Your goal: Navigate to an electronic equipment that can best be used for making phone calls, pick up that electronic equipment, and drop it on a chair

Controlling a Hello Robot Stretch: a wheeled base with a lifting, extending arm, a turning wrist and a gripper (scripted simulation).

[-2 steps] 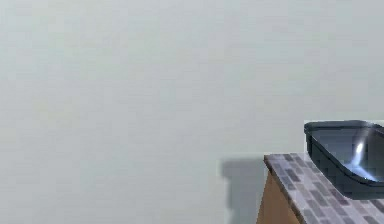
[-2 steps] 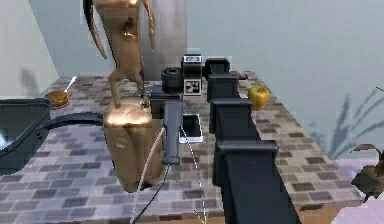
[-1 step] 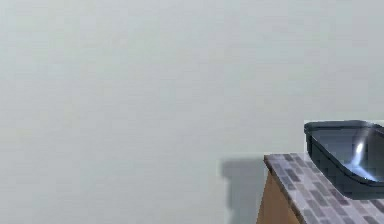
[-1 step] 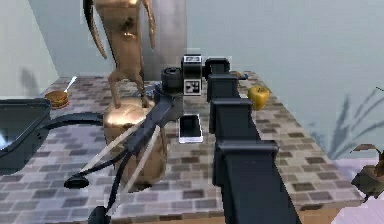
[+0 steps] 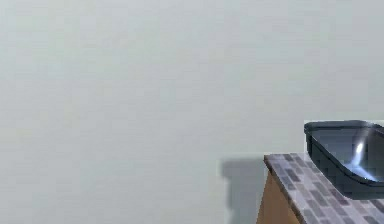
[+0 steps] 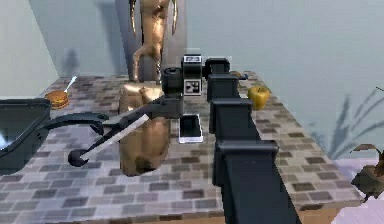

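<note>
A flat phone (image 6: 190, 127) with a dark screen and pale rim lies on the tiled countertop (image 6: 100, 185), just left of the dark arm bar (image 6: 235, 140). The gripper (image 6: 166, 84) sits at the arm's far end, left of the white marker squares (image 6: 194, 78), its fingers reaching about as low in the picture as the phone. A bronze statue (image 6: 150, 45) stands right behind the gripper, so I cannot tell whether it holds anything.
The statue's bulky bronze base (image 6: 140, 135) stands left of the phone. A dark open tub is at the counter's left. A yellow fruit (image 6: 259, 96) and an orange item (image 6: 60, 98) sit near the back. A plain wall (image 5: 150, 90) is ahead.
</note>
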